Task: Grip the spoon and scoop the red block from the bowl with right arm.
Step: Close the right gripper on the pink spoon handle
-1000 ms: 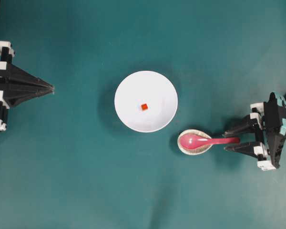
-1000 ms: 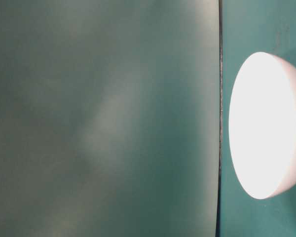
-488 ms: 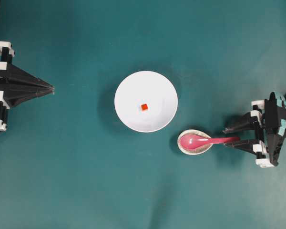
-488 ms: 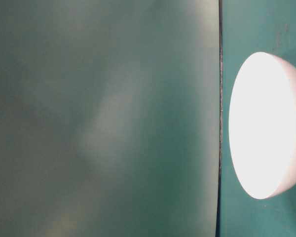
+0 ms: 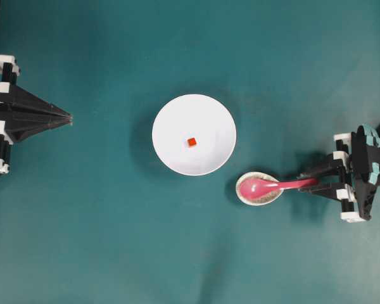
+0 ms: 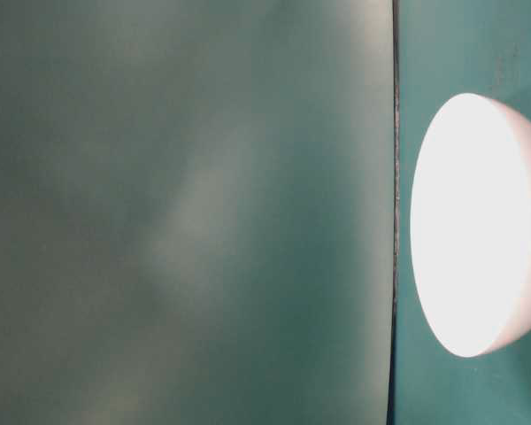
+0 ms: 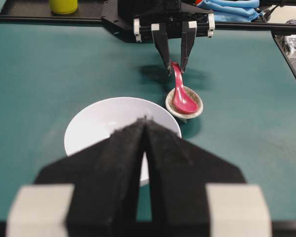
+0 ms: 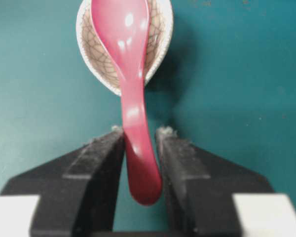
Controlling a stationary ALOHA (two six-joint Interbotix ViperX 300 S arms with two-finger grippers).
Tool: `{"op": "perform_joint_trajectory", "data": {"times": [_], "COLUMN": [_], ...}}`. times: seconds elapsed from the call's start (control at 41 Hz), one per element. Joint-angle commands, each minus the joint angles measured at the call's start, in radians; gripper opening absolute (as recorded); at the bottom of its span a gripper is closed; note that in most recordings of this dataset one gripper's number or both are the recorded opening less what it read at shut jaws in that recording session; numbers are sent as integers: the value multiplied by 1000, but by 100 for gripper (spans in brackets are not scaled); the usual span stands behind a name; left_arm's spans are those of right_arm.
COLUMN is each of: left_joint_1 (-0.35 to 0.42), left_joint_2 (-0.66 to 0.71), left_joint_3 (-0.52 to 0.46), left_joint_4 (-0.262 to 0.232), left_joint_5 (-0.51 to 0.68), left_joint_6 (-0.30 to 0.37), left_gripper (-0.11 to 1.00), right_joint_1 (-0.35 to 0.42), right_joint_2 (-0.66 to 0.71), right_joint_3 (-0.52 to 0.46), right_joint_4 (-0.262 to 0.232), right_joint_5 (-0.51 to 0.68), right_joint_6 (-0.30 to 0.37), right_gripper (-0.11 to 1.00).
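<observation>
Both right tool fingers pinch spoon handle; left tool pressed together, holding nothing.

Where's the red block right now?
Overhead view: the red block sits near the middle of the white bowl, up-left of the spoon.
</observation>
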Motion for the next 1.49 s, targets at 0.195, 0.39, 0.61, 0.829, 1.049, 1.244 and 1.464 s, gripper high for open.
{"op": "perform_joint_trajectory", "data": {"times": [0.195,0.39,0.61,0.829,1.049,1.244,1.464], "left_joint_1": [0,0,0,0,0,0,0], "left_joint_2": [8,8,8,8,8,8,8], "left_joint_3": [-26,-25,-25,-25,-26,-25,-26], "left_joint_4": [2,2,2,2,2,2,2], "left_joint_5": [5,6,12,12,12,12,20], "left_joint_6": [-2,-2,-2,-2,-3,-6,-31], "left_gripper": [0,0,0,0,0,0,0], "right_joint_1": [3,3,3,2,3,3,3], "right_joint_2": [-5,-29,-52,-66,-71,-71,-71], "right_joint_3": [-21,-40,-41,-43,-43,-38,-9], "right_joint_4": [-3,-3,0,0,2,-2,-2], "right_joint_5": [-6,2,86,140,138,101,-5], "right_joint_6": [-3,-9,-2,-2,-8,-21,-51], "right_gripper": [24,24,24,28,47,48,48]}}
